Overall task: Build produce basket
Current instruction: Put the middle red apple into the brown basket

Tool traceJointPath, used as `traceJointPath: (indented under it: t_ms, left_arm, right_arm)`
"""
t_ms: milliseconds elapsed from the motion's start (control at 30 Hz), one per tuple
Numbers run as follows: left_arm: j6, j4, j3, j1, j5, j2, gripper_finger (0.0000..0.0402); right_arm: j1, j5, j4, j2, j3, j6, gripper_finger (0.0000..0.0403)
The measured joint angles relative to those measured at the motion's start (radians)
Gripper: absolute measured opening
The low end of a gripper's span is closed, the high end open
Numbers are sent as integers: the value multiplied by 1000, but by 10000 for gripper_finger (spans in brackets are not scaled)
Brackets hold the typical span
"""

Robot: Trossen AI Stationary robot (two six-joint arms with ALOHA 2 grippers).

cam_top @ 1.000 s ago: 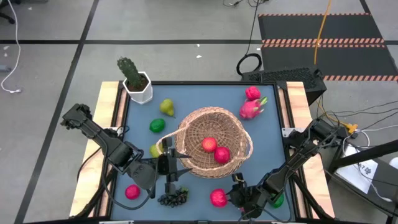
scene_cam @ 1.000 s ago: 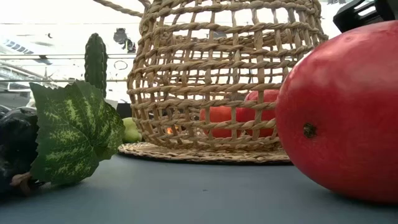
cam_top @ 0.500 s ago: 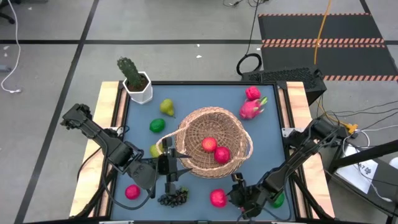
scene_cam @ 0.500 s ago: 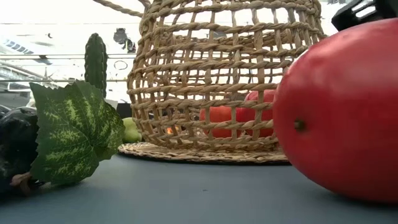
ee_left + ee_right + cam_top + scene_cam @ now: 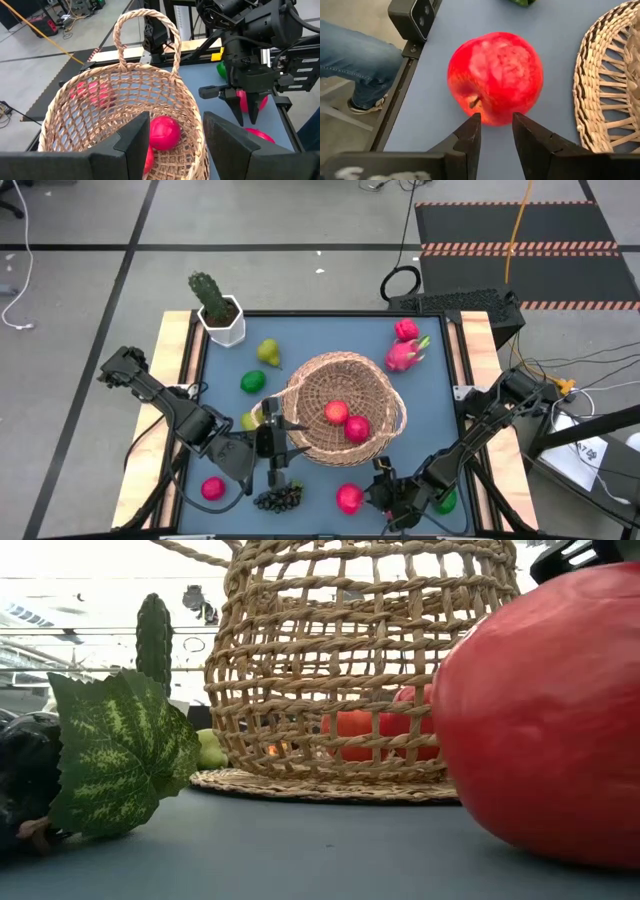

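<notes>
The woven basket [image 5: 345, 408] rests on its flat base [image 5: 330, 785] mid-table, with two red apples [image 5: 345, 420] inside. My left gripper [image 5: 276, 436] is open over the basket's near-left rim. Another red apple [image 5: 350, 498] lies on the table near the front edge. My right gripper [image 5: 378, 492] is just right of it, open by a narrow gap. A pear [image 5: 268, 352], a lime [image 5: 252, 381], a grape bunch [image 5: 280, 499] and a dragon fruit [image 5: 403, 355] lie around the basket. The basket's rim [image 5: 200, 131] shows between my left gripper's fingers; the inner finger does not touch it, and I cannot tell whether the outer one does. My right gripper sets both fingertips [image 5: 475, 120] against the apple's side [image 5: 492, 112], near the stem [image 5: 475, 102]. It comes slanting down from the table's right. The apple is wider than the gap, is not pinched, and sits on the table.
A white pot with a cactus [image 5: 220, 310] stands at the far left corner. A red fruit [image 5: 212, 488] lies near the front left, a green one [image 5: 446, 502] under the right arm. A person's leg in jeans [image 5: 350, 65] is beyond the table's edge.
The apple at my right gripper has rolled a little on the table. In the low view its stem dimple has swung up and out of sight, and its outline has spread toward the table's left. The basket has stayed put.
</notes>
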Motion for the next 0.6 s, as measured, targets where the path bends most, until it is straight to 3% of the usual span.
traceJointPath:
  t_ms: [233,600]
  left_arm:
    - [0,0,0,-1,0,0,184]
    - [-3,0,0,-1,0,0,184]
  right_arm:
    - [49,-10,39,0,0,70,105]
    - [68,54,132,33,0,45,105]
